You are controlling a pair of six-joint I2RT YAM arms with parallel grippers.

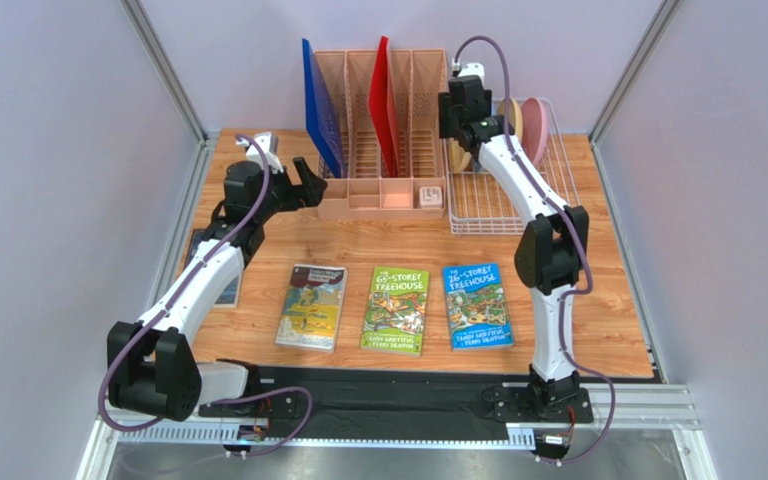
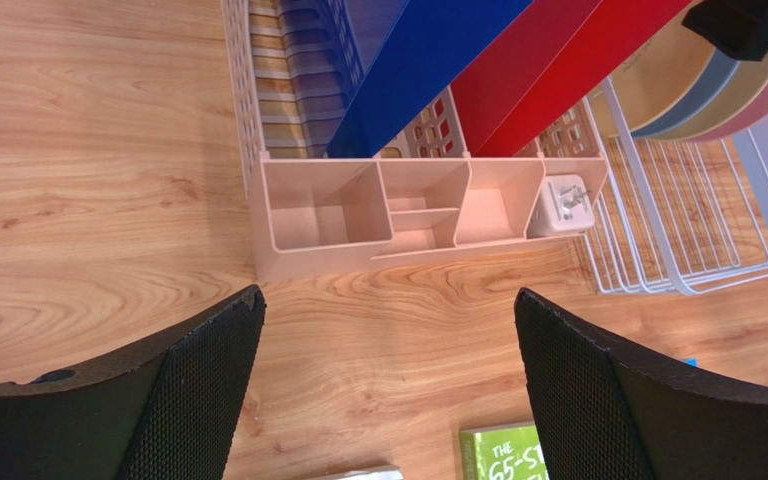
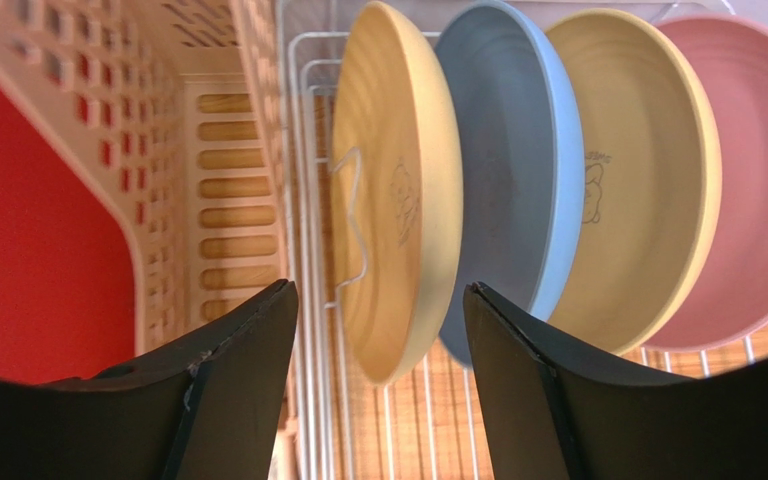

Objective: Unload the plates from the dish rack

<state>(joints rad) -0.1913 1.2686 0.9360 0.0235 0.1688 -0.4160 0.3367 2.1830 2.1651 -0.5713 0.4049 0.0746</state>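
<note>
Four plates stand on edge in the white wire dish rack (image 3: 308, 300) at the back right of the table. From the left they are a tan plate (image 3: 398, 200), a grey-blue plate (image 3: 518, 170), a second tan plate (image 3: 638, 190) and a pink plate (image 3: 758, 180). My right gripper (image 3: 378, 290) is open. Its fingers straddle the rim of the first tan plate, with a gap on each side. From above, the right gripper (image 1: 463, 140) hangs over the rack (image 1: 508, 205). My left gripper (image 2: 388, 300) is wide open over bare wood, holding nothing.
A salmon-pink slotted organiser (image 1: 383, 195) holds a blue board (image 1: 320, 110) and a red board (image 1: 384, 105) just left of the rack. A small white object (image 1: 430, 196) sits in its front tray. Three books (image 1: 396, 310) lie flat in a row near the front.
</note>
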